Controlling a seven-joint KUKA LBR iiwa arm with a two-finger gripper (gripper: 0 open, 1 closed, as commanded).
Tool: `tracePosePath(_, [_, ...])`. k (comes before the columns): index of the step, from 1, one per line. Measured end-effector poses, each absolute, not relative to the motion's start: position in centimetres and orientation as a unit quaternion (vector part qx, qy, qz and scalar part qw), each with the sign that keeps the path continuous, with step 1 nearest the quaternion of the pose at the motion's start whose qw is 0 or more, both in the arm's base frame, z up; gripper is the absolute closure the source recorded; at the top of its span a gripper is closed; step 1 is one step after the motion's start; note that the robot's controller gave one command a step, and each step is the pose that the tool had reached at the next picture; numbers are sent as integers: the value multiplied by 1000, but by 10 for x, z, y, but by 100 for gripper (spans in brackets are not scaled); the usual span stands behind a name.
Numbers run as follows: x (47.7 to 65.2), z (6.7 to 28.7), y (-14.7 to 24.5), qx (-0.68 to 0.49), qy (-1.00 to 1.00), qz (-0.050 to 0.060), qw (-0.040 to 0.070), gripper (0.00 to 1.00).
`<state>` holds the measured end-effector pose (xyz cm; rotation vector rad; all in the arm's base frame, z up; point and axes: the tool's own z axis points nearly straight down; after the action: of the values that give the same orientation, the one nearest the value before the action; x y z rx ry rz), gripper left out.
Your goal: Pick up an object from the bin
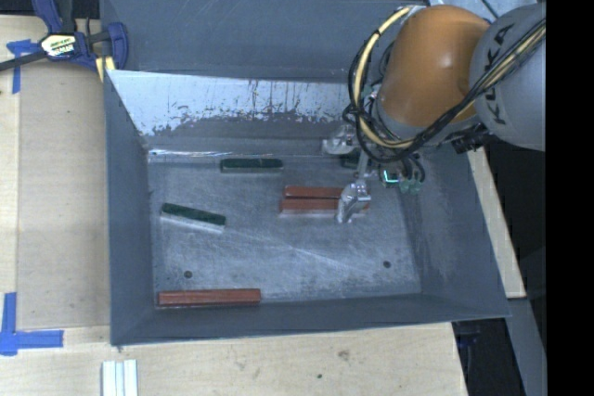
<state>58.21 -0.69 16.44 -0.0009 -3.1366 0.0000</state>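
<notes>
Only legible writing: "KUKA" in black on the grey arm (501, 74). Bin (125, 199) holds several bars, three red-brown and the rest dark green. Gripper (353, 202) sits low at the right end of the centre red-brown bars (311, 199); whether it is open or closed, cannot tell. Third red-brown bar (209, 297) lies along the near wall. Upper green bar (251, 165) and left green bar (193, 216) lie apart.

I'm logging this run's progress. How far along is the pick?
Done: the gripper is down in the bin, at the right end of the reddish-brown blocks mid-bin. In hand: nothing is lifted; the blocks lie flat on the floor. Left: lifting one out; whether one is gripped yet, I cannot tell.
</notes>
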Motion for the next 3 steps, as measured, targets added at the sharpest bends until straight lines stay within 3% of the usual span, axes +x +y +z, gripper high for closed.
tracePosePath(1, [584, 169, -7, 0, -1000, 0, -2, 0])
tracePosePath(2, [594, 77, 7, -18, -1000, 0, -5, 100])
tracePosePath(3, [594, 77, 7, -18, -1000, -1, -5, 100])
